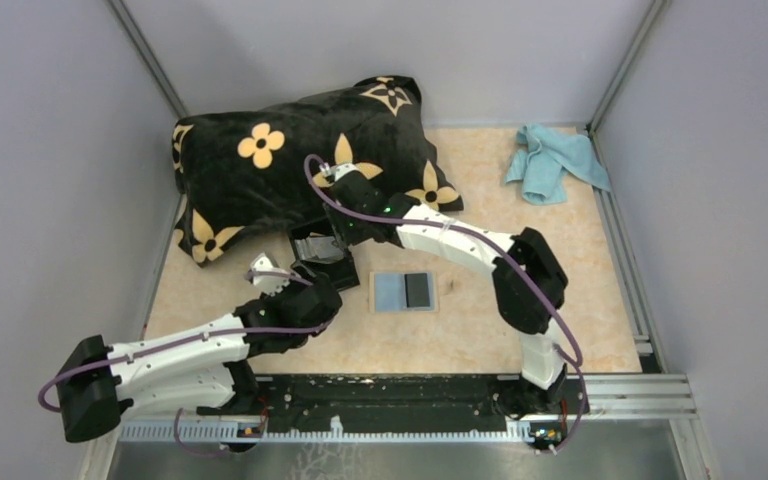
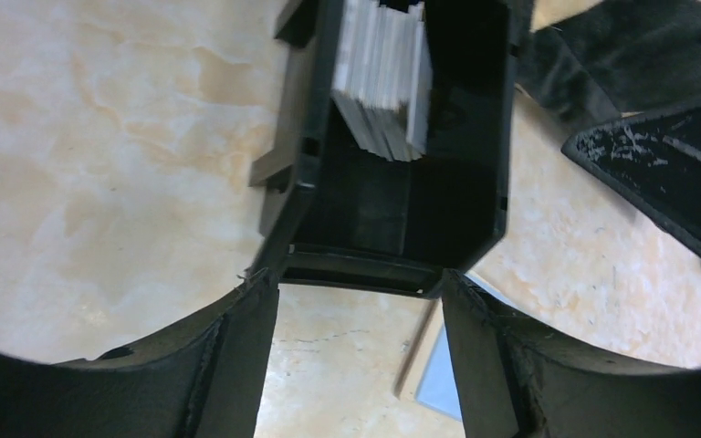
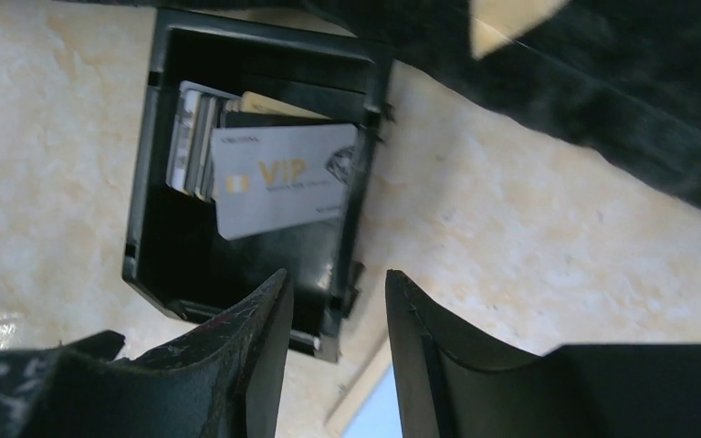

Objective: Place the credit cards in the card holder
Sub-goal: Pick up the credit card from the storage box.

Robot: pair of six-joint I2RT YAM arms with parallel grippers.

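Left wrist view: the left gripper [image 2: 358,285] has its two black fingers [image 2: 237,365] spread wide, and nothing is pinched between them. The tips sit right at the near end of the small black boxy plastic card holder [image 2: 365,210], one by each corner. I cannot tell if they touch it. The card holder lies with its open side up on the tan, marble-look table top [image 2: 100,182]. A bunch of thin grey cards [image 2: 383,82] leans inside it at the far end.

In the right wrist view, the right gripper [image 3: 338,278] has its fingers apart too, with nothing in its grip. It hangs over one side wall of the card holder. Inside the box, a flat silver-grey card [image 3: 283,178] with gold letters VIP leans tilted against the other cards. The edge of a thin pale beige card [image 3: 278,105] peeks out behind it.

In the top view, both grippers meet at the card holder. A flat pale blue board with a beige edge and a dark right half lies alone on the table, near the holder on its right. The big soft black pillow with yellow flowers [image 1: 290,165] sits just behind the holder. A crumpled light blue cloth [image 1: 552,160] lies well apart in the back right corner.
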